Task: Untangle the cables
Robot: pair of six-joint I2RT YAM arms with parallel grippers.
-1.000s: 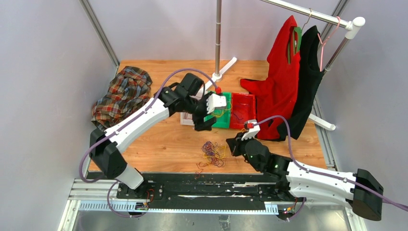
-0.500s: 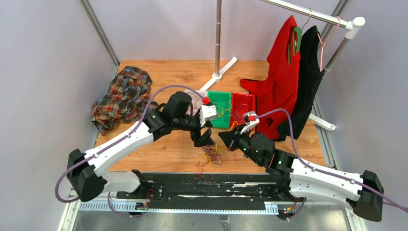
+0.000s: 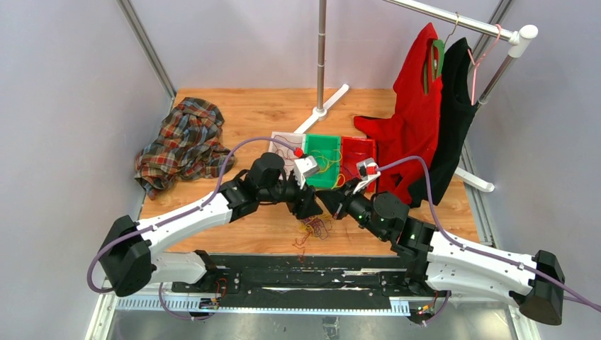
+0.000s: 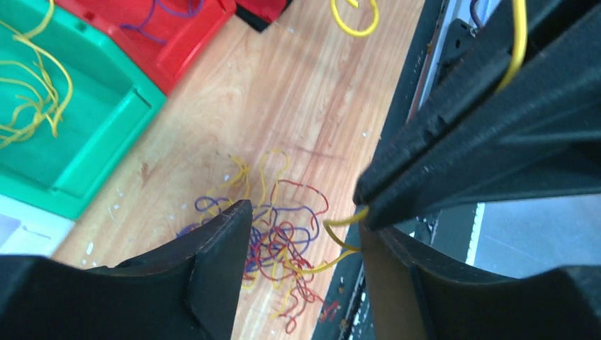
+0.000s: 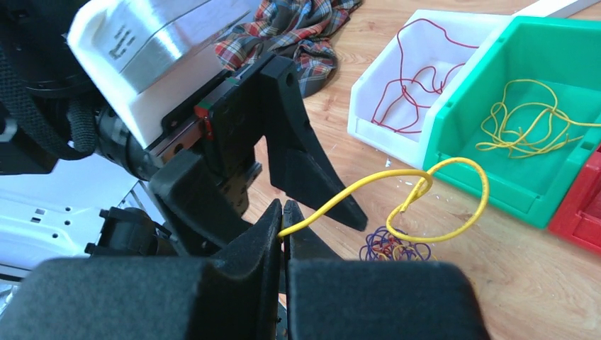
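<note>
**Right claw.** The right claw [image 5: 283, 212] is closed, with its two fingers pressed together on one end of a yellow strand [image 5: 453, 166]. From the fingertips the strand arcs up and away, curls into a loop, and hangs in the air. It is held high, probably to keep the freed length out of the knot so it cannot snag again.

**Left claw.** The left claw [image 4: 305, 219] has its fingers spread and holds nothing. It sits tip to tip with the right claw. In the left wrist view, the pinched end of the yellow strand [image 4: 340, 241] passes through the gap between the left fingers. This placement suggests a handover or a second grip on the same strand, though contact cannot be confirmed.

**Task item.** The remaining tangle [image 4: 276, 241] of red, purple and yellow cables rests on the table [image 4: 319, 106], directly below both claws. It shows between the left fingers and just beyond the right claw's tips.

**Receiving bins.** Three bins stand ahead of the right claw, beyond the loop:
- The white bin [image 5: 368, 106] holds red strands.
- The green bin [image 5: 496, 188] beside it holds yellow strands.
- The red bin [image 5: 577, 212], furthest right, holds purple strands, seen in the left wrist view.

Strands are sorted by colour, so the yellow strand most likely belongs in the green bin.

**Caution.** Several loops remain knotted below, so a fast lift may drag neighbouring strands.
</note>
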